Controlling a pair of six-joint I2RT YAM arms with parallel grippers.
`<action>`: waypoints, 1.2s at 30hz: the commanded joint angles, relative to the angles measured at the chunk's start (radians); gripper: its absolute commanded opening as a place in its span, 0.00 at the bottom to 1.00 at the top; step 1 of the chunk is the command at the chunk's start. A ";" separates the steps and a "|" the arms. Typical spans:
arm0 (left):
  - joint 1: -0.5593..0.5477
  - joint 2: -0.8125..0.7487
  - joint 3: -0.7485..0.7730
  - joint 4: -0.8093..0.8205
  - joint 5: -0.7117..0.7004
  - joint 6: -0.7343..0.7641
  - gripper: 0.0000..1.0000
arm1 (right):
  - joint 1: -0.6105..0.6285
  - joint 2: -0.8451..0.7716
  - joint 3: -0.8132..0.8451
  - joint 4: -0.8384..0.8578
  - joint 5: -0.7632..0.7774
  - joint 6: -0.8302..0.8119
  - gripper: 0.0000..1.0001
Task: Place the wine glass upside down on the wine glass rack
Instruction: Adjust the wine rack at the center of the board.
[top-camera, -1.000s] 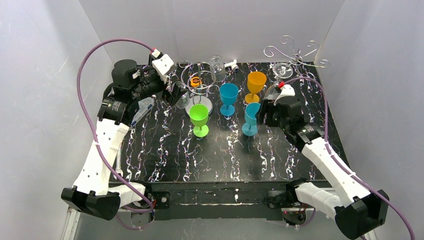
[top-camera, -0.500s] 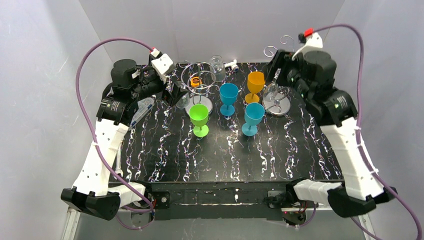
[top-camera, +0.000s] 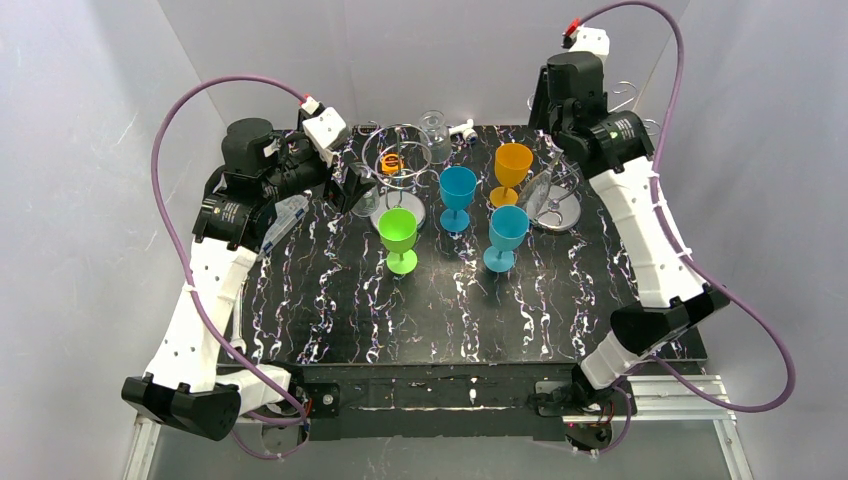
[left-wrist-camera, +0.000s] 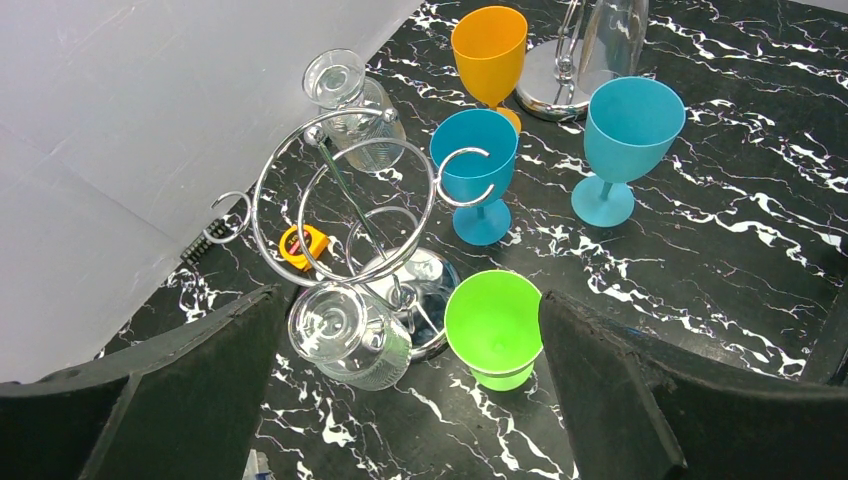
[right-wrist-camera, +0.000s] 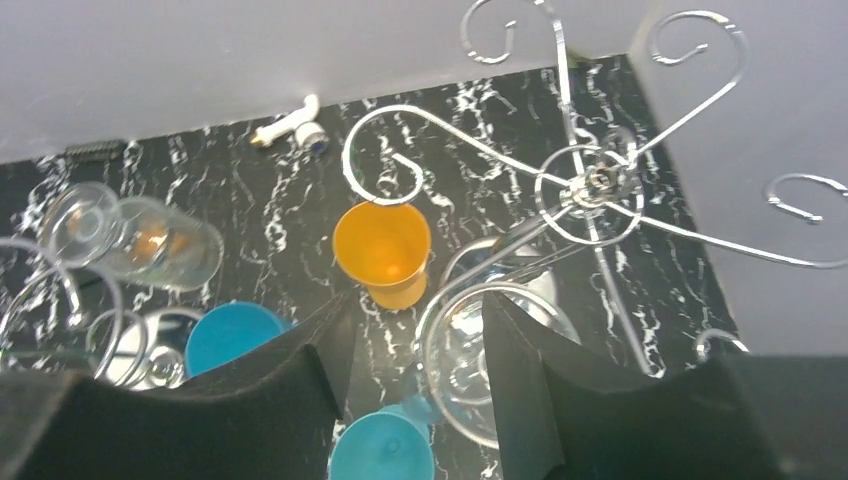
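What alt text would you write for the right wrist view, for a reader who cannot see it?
Between two black gripper fingers, a clear wine glass shows beneath the curled arms of a silver wire rack. An orange goblet and two blue goblets stand on the black marbled table.

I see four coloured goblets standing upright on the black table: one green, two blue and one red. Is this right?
Not quite: the fourth goblet is orange, not red, as the top external view shows. The green goblet, the darker blue goblet and the lighter blue goblet do stand upright on the black table.
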 joint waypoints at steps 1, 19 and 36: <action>0.005 -0.036 0.005 -0.003 0.014 0.006 0.98 | -0.027 -0.001 0.090 -0.002 0.137 0.010 0.56; 0.004 -0.034 -0.004 0.008 0.011 0.008 0.98 | -0.216 0.020 0.017 0.064 0.052 -0.070 0.46; 0.004 -0.020 0.031 -0.008 0.013 0.008 0.98 | -0.318 0.014 -0.094 0.175 -0.243 -0.087 0.32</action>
